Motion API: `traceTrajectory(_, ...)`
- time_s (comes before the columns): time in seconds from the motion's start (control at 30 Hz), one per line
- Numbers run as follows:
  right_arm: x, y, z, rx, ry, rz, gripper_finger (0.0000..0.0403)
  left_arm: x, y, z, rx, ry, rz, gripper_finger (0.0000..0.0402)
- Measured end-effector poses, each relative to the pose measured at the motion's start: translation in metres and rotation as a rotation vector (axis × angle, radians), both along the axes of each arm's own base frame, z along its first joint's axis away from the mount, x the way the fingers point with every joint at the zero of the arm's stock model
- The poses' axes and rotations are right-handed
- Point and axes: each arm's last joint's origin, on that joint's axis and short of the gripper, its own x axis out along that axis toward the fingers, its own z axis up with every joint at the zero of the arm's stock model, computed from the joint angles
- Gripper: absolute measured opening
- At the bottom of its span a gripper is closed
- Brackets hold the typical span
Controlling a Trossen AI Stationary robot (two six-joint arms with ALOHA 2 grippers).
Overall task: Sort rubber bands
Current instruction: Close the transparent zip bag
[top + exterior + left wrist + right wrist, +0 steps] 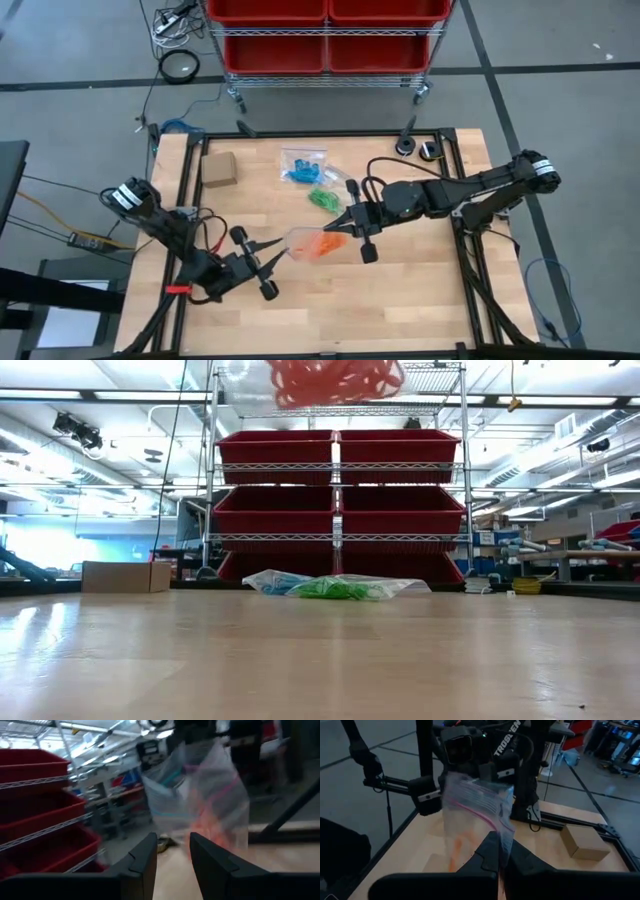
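So the clear zip bag with the orange rubber bands sits just below the centre of the high view, held up off the table between the two arms. Its long axis runs roughly left-right across the frame, one end toward each gripper. In the low view the orange bunch hangs at the very top of the frame, well above the tabletop.

The right gripper has its fingers squeezed together on the bag's right edge; in its wrist view the plastic rises straight out of the pinched fingertips. The left gripper comes in from the lower left with its fingers a bit apart and the bag just in front of them. I can't tell if it's actually touching.

On the wooden table, two more bags lie above centre: blue bands and green bands. A small cardboard box sits upper left. A wire rack of red bins stands behind the table.
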Motion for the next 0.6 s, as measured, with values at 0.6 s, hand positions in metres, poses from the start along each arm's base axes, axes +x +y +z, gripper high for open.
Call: traceTrajectory(0.6, 0.0, 0.002, 0.001, -0.012, -0.017, -0.009, 0.0, -0.004, 0.005, 0.013, -0.213, -0.155, -0.059, 0.0124)
